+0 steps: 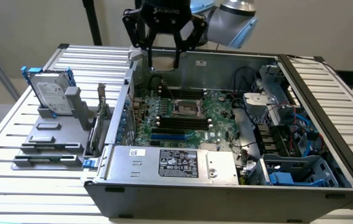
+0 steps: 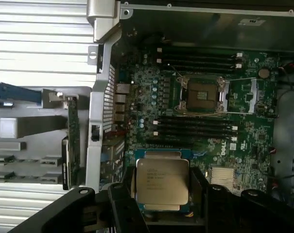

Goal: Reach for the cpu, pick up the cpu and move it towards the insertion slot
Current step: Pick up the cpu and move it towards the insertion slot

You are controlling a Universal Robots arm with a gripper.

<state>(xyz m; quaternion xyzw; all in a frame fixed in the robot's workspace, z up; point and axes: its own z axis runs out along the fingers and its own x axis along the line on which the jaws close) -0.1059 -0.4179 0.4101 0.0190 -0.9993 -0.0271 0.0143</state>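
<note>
Jaws (image 2: 162, 194) clamp the cpu (image 2: 162, 180) flat by its edges, partly spread, hovering well above the insertion slot (image 2: 203, 94), seemingly to carry it level.

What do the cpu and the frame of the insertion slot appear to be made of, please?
The cpu looks to have a brushed silvery metal top with printed text, on a blue-green rim that is probably laminate. The frame of the insertion slot looks like thin bright metal, glinting at its edges round a dark centre.
</note>
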